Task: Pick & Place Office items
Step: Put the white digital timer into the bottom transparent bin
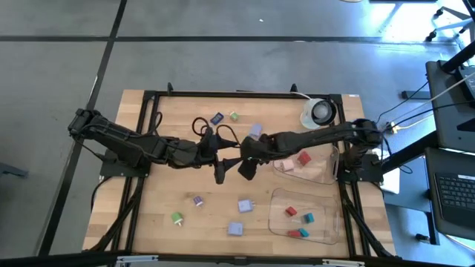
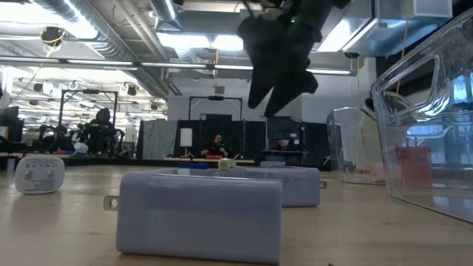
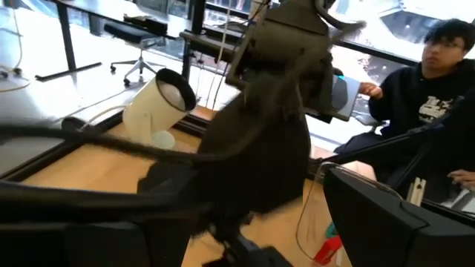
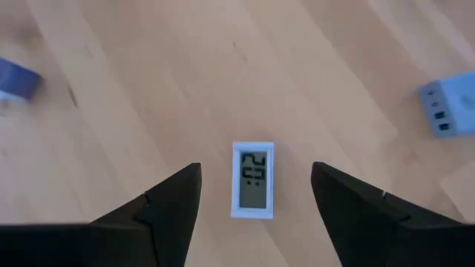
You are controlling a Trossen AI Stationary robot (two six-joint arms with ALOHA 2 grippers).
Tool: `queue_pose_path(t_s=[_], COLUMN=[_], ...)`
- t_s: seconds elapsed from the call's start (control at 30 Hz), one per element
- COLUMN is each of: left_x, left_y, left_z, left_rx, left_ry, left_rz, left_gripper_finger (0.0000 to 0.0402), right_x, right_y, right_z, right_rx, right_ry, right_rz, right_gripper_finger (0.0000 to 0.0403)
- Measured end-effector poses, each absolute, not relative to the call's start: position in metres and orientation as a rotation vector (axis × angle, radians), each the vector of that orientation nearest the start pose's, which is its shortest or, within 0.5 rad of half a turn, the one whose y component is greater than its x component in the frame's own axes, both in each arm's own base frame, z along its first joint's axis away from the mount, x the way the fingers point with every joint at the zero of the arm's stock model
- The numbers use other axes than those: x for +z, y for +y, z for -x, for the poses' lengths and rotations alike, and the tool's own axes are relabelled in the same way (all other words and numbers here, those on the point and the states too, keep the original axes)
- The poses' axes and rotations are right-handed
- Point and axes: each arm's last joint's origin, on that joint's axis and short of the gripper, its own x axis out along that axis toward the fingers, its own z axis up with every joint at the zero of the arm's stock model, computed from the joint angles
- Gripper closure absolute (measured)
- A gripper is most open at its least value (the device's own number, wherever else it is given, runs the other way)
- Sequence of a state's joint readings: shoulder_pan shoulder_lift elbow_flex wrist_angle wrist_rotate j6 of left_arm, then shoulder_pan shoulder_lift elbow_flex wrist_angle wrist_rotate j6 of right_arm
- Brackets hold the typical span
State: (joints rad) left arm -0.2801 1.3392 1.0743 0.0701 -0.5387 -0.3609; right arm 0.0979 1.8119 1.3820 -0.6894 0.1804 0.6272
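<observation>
Overhead, the wooden surface (image 1: 171,126) carried two dark arms meeting mid-table. Right hand (image 4: 254,194) hung partly open and empty above a small white rectangular item with a digital display (image 4: 253,180), lying flat between its fingers, hidden in the high view. Left hand was partly open too. Lavender block (image 2: 199,216) looked smooth, boxy.

- A gray floor (image 1: 223,59) lies around the wooden bench (image 1: 163,204).
- Long ceiling lights (image 2: 192,41) shine at the top.
- A person (image 3: 430,96) sits at the right.
</observation>
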Motion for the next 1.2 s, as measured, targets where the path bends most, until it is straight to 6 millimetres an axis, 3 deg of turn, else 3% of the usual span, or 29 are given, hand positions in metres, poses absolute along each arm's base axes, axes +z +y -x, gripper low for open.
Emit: queue_pose_path(t_s=[0.23, 0.4, 0.63, 1.2], left_x=[0.332, 0.336, 0.348, 0.365], left_y=[-0.076, -0.080, -0.074, -0.072], left_z=[-0.292, -0.286, -0.257, -0.202], left_rx=[0.287, 0.250, 0.266, 0.075], left_ry=[0.163, 0.163, 0.225, 0.366], left_rz=[0.316, 0.365, 0.395, 0.467], left_gripper_finger=[0.0123, 0.0123, 0.0123, 0.0123], right_x=[0.210, 0.208, 0.206, 0.207], right_y=[0.032, 0.030, 0.029, 0.022], right_z=[-0.384, -0.384, -0.384, -0.385], right_rx=[-0.380, -0.365, -0.388, -0.287], right_ry=[1.093, 1.101, 1.105, 1.123], right_rz=[-0.426, -0.396, -0.374, -0.206], right_gripper_finger=[0.0143, 0.0114, 0.0081, 0.0079])
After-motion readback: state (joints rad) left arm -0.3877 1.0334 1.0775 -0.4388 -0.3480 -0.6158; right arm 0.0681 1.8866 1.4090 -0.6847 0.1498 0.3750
